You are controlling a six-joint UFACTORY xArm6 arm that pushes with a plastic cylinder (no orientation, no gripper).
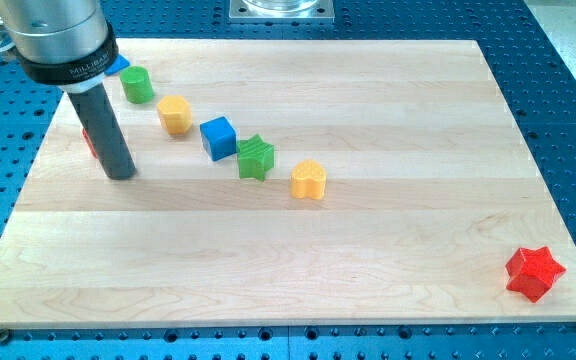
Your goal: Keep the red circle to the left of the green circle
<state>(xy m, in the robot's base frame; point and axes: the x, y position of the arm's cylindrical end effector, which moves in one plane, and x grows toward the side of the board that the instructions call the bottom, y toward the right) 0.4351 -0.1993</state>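
One rod is all I carry, with no jaws to open or close, so nothing is held. My tip rests on the wooden board, below the green circle and slightly to the view's left of it.

Just beside the rod, on its left, a sliver of red shows: I take it for the red circle. The rod hides most of it, so I cannot confirm its shape, nor whether the rod touches it. It sits below the green circle and to its left, near the board's left edge.

The coming move turns on this: the red piece lies to the view's left of my tip, and the green circle lies toward the view's top and a little right. As things lie, I judge the asked order already holds. A circle has no long axis to mind.

To the upper left of the green circle, a blue block peeks from behind the arm. Running down and right from the green circle are a yellow block, a blue cube, a green star and a yellow heart. Far to its lower right is a red star.
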